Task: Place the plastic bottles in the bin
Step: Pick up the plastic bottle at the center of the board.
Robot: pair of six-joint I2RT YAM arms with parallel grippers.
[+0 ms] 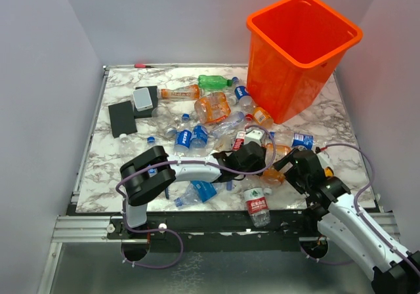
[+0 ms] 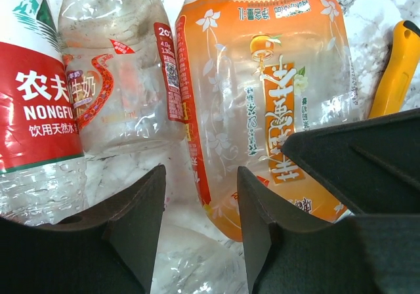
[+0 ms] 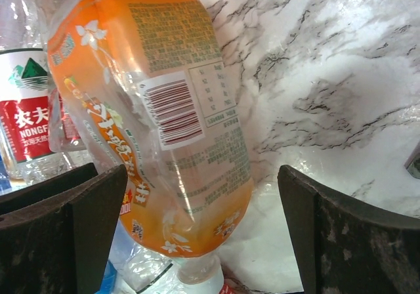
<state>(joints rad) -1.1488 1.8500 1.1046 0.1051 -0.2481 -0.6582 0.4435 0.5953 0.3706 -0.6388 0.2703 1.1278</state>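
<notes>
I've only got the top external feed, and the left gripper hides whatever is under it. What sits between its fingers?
Observer: In the left wrist view, the left gripper stands open over the edge of an orange-labelled bottle. Nothing looks pinched.
Operator: And the right one?
Observer: The right gripper is wide open, straddling an orange bottle that lies on the marble table, nearer one finger than the other.
Operator: Anything close that isn't a bottle?
Observer: A yellow object, seemingly a tool handle, lies beside the orange-labelled bottle.
</notes>
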